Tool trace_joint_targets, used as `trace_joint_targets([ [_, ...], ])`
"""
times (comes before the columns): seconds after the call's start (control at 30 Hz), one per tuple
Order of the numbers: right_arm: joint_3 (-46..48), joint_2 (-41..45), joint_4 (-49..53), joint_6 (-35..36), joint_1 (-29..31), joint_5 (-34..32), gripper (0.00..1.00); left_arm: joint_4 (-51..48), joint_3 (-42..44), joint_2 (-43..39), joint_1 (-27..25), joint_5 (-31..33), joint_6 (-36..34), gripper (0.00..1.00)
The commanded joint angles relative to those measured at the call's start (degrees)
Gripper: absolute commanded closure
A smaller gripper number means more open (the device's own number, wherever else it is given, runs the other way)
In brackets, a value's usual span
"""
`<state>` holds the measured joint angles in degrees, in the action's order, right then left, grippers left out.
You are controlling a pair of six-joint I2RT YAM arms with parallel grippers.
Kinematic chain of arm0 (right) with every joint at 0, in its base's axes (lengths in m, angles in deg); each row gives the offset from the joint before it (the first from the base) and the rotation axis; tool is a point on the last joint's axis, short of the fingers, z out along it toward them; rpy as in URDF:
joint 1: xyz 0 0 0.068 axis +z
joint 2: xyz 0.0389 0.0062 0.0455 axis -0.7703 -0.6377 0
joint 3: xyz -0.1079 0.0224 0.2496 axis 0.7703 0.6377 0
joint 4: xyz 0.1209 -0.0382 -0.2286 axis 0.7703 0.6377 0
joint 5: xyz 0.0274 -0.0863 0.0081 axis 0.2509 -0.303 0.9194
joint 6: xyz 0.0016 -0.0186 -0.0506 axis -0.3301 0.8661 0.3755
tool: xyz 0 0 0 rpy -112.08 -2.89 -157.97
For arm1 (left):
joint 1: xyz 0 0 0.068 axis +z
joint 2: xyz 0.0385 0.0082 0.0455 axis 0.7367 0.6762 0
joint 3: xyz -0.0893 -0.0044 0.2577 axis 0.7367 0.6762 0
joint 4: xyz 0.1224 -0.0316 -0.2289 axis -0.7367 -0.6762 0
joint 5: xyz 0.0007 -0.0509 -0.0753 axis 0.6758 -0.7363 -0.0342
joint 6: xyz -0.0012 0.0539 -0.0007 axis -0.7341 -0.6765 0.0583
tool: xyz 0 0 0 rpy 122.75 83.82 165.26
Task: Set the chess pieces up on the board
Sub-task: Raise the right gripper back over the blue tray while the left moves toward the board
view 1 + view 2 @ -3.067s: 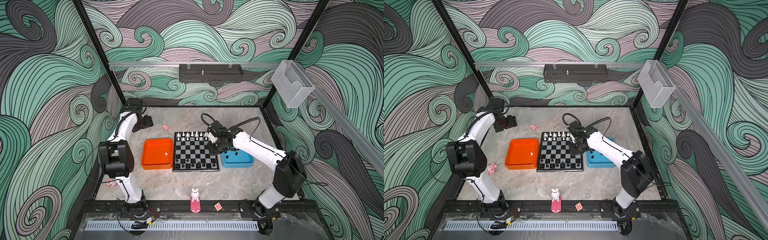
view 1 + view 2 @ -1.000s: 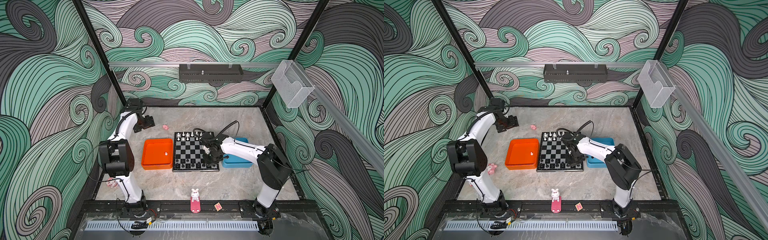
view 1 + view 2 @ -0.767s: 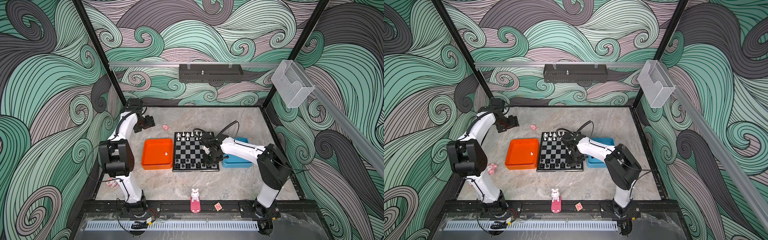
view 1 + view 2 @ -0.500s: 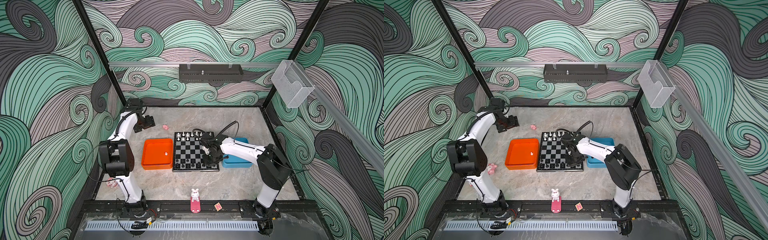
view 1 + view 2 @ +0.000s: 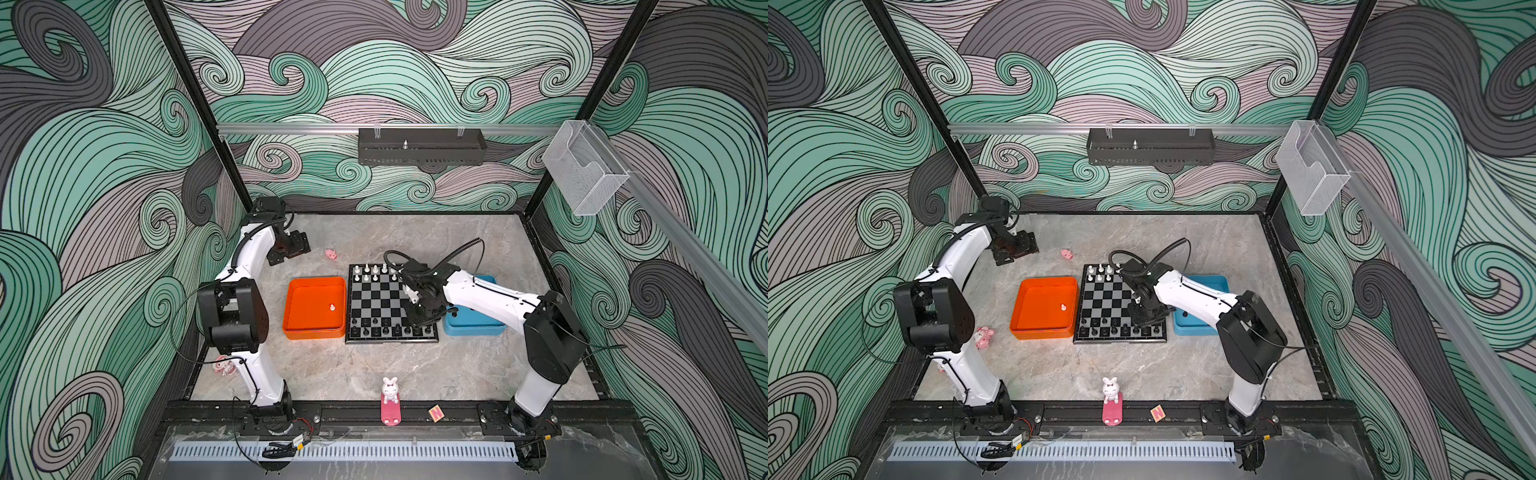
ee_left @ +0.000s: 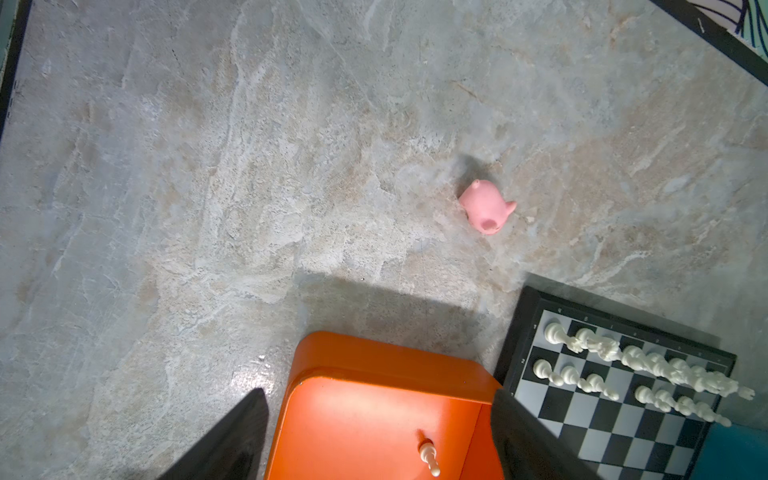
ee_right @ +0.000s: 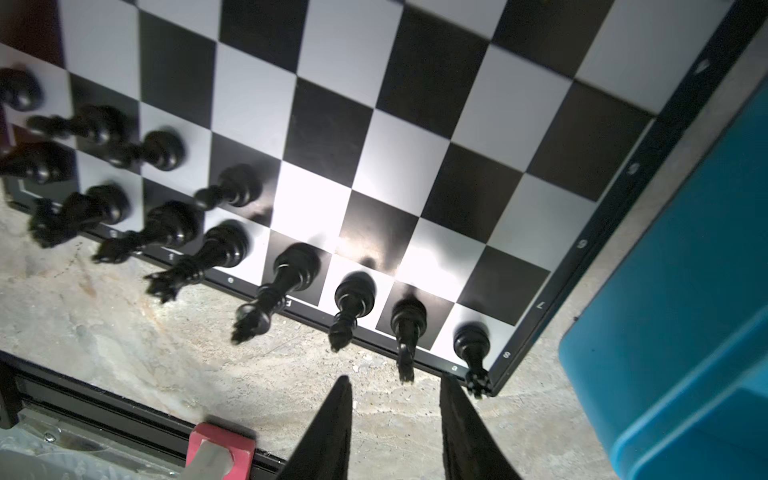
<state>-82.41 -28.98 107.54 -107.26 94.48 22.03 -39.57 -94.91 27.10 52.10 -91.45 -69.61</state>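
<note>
Board (image 5: 374, 297) lies between orange tray (image 5: 313, 332) and blue tray (image 5: 473, 330), black pieces (image 5: 376, 331) on near rows, white pieces (image 5: 366, 269) on far rows. Right gripper (image 7: 395, 399) hovers over the black row, fingers slightly apart, empty; left gripper (image 6: 376, 399) is spread wide, empty.

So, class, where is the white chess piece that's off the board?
In both top views the white chess piece sits in the orange tray, left of the board.

**Checks among swirls**

The board (image 5: 380, 299) is showing black and silver-grey checks, black-framed, under white chessmen (image 5: 375, 269) and black chessmen (image 5: 386, 331). The orange tray (image 5: 313, 333) and blue tray (image 5: 473, 330) are looking plain. The walls (image 5: 395, 62) are swirling teal, grey and mauve.
</note>
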Motion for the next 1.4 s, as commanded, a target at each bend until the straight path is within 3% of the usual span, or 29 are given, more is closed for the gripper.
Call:
trace_joint_targets([
  [0.0, -2.3, 3.4, 2.3, 1.0, -3.4, -1.6, 0.58, 0.3, 0.3, 0.4, 0.1, -0.6, 0.5, 0.14],
  [0.1, -3.2, 4.9, 2.2, 2.1, -8.1, -1.3, 0.45, 0.1, 0.4, -0.3, 0.1, 0.1, 0.3, 0.14],
  [0.23, -3.7, 6.0, 1.4, 3.9, -15.5, -1.4, 0.18, 0.9, 1.3, -1.4, -0.4, 0.7, -0.3, 0.14],
  [0.37, -2.7, 6.5, 0.3, 6.4, -21.9, -2.1, 0.07, 0.0, 0.3, -2.4, -5.9, 5.6, -2.1, 0.14],
  [0.5, -0.5, 6.0, 0.3, 8.1, -28.6, -2.0, 0.0, -1.1, -1.2, -1.8, -11.7, 5.8, -2.6, 0.14],
  [0.7, 3.2, 4.2, -0.4, 7.7, -35.5, -1.3, 0.0, 1.1, -0.1, -2.8, -19.3, 2.2, -1.9, 0.15],
  [0.93, 6.2, 0.7, -3.3, 7.8, -36.5, -0.9, 0.05, 4.2, 0.6, -2.4, -25.7, -1.9, -2.5, 0.15],
  [1.07, 6.3, -2.1, -3.8, 8.7, -36.5, -1.7, 0.19, 3.9, -1.1, -0.6, -27.2, -5.4, -6.3, 0.15],
  [1.27, 6.0, -4.9, -4.6, 9.2, -36.5, -1.6, 0.46, 4.0, -0.7, 0.5, -27.7, -5.9, -7.9, 0.15],
  [1.37, 6.0, -5.9, -4.7, 9.2, -36.6, -1.3, 0.55, 4.0, -0.4, 0.9, -27.7, -5.7, -8.0, 0.15],
])
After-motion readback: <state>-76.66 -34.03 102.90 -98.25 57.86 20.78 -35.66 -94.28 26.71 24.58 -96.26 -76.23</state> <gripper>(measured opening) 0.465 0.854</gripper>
